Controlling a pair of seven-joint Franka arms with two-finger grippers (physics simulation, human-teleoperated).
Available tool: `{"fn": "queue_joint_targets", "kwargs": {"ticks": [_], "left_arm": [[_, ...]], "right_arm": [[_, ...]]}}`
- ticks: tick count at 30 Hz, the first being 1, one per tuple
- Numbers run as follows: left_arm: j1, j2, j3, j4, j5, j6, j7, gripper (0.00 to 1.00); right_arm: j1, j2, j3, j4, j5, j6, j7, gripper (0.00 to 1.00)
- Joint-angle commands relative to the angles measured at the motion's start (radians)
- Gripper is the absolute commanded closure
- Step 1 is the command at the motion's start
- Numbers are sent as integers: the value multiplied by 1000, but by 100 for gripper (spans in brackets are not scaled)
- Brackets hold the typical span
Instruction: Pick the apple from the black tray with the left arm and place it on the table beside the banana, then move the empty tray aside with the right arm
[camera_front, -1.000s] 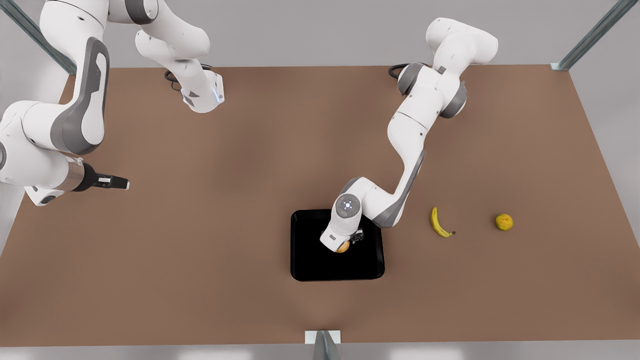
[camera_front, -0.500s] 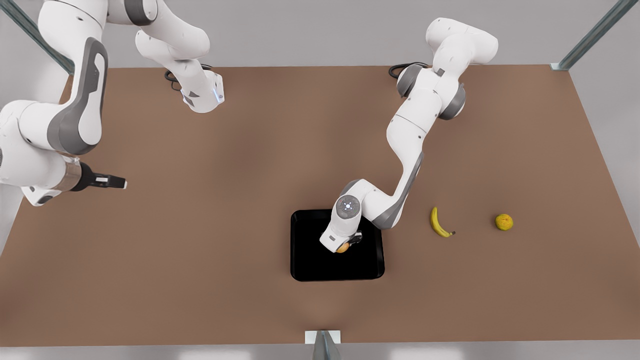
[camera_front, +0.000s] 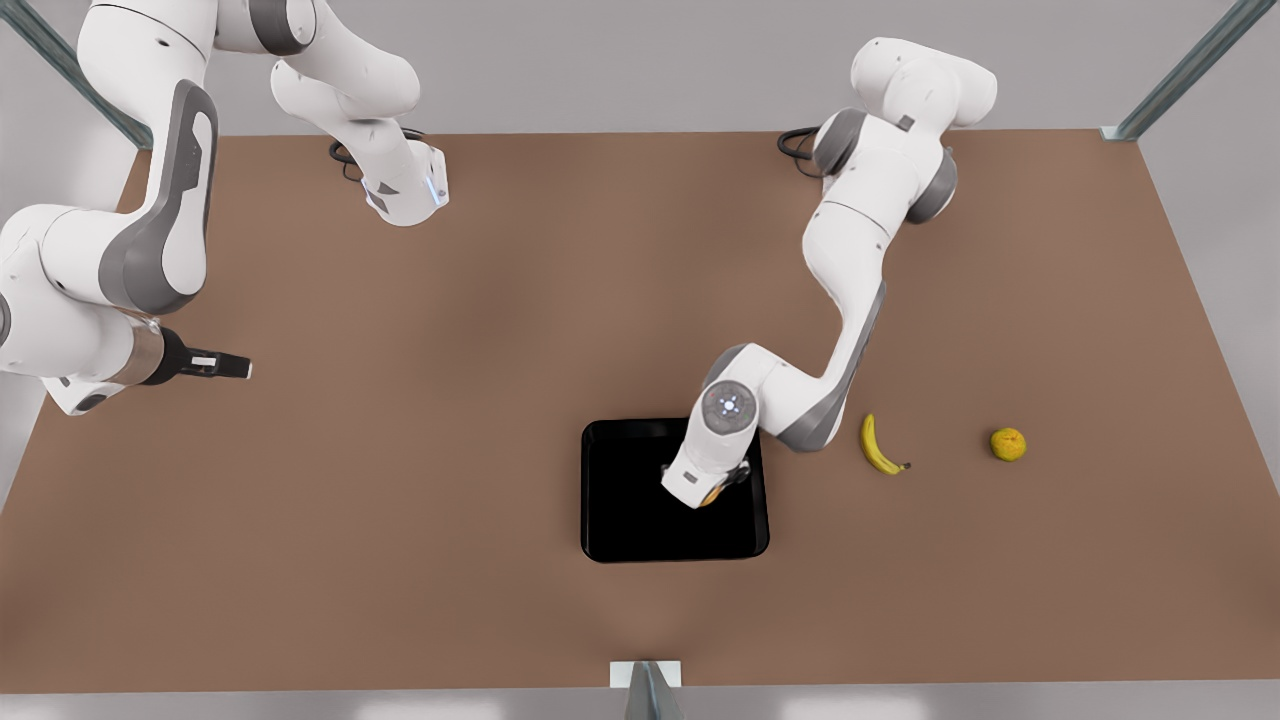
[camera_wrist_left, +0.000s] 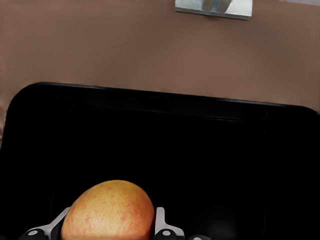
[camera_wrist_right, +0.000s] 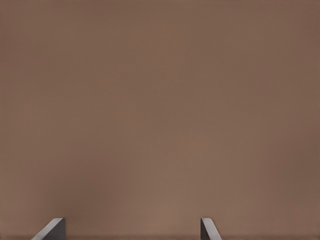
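Note:
The red-yellow apple (camera_wrist_left: 107, 210) sits between the fingers (camera_wrist_left: 162, 226) of my left gripper (camera_wrist_left: 109, 231), which is shut on it above the glossy black tray (camera_wrist_left: 200, 150). In the front view the left gripper (camera_front: 715, 488) holds the apple (camera_front: 712, 495) over the right half of the tray (camera_front: 620, 520). The banana (camera_front: 878, 445) lies on the brown table (camera_front: 450, 560), to the front view's right of the tray. My right gripper (camera_front: 232, 367) waits open at the front view's far left, above bare table (camera_wrist_right: 160, 110).
A bumpy yellow-orange citrus fruit (camera_front: 1008, 444) lies beyond the banana toward the front view's right. A metal post bracket (camera_front: 645, 680) stands at the table's near edge, and it is the same bracket (camera_wrist_left: 215, 6) past the tray in the left wrist view.
The left gripper has carried the apple toward the front view's right, across the tray toward the banana. The right arm has barely shifted.

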Motion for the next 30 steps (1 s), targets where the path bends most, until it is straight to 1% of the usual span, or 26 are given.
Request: {"fn": "queue_joint_targets", "kwargs": {"ticks": [1,8,11,23,25,26,27,28,29,30], "left_arm": [[11,-22,-1,0,-16,-127,32,31],[92,-77,-2,-7,-16,-250,167,31],[132,-91,-1,-9,-15,-272,231,31],[267,-106,8,-24,-4,-571,346,30],[296,-105,7,-30,38,-591,375,30],[309,-103,7,-43,38,-591,385,30],[316,-102,7,-47,38,-591,388,30],[327,-103,7,-61,45,-592,398,30],[332,-103,8,-75,47,-592,411,30],[335,-102,10,-79,48,-592,412,30]], "right_arm": [[0,-1,1,0,0,-7,0,0],[0,3,-1,2,3,-7,-2,0],[0,5,-1,5,0,-7,-3,0],[11,8,2,8,5,0,26,0],[57,8,11,8,0,-22,64,0],[152,11,30,8,0,-24,82,0],[218,46,30,29,-2,0,237,0],[238,53,25,54,73,-3,454,0],[317,109,73,174,123,10,501,0],[397,192,76,270,124,48,732,0]]}}
